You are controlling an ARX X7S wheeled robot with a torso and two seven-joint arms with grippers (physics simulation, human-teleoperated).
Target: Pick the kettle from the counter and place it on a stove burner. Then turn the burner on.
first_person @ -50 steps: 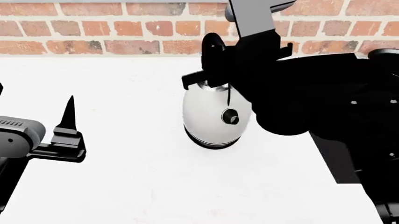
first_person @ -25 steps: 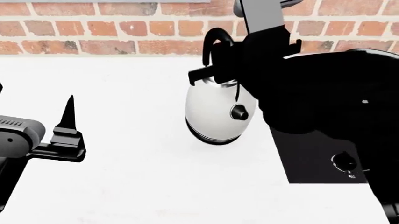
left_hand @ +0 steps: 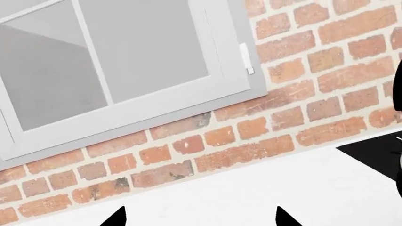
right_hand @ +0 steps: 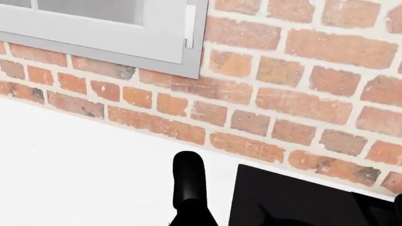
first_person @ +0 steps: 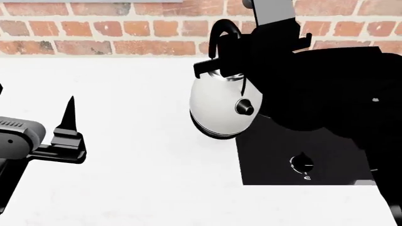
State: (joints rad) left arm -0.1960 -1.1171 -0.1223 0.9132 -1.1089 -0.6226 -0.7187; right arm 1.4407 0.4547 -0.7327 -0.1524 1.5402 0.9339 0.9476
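Kettle (first_person: 220, 106) handle in right pincer (first_person: 221, 61), lifted

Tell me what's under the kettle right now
The kettle hangs from the right gripper above the edge where the white counter meets the black hob. A knob shows on the hob. The right arm covers much of the rest of the hob, so the burners are only partly visible.
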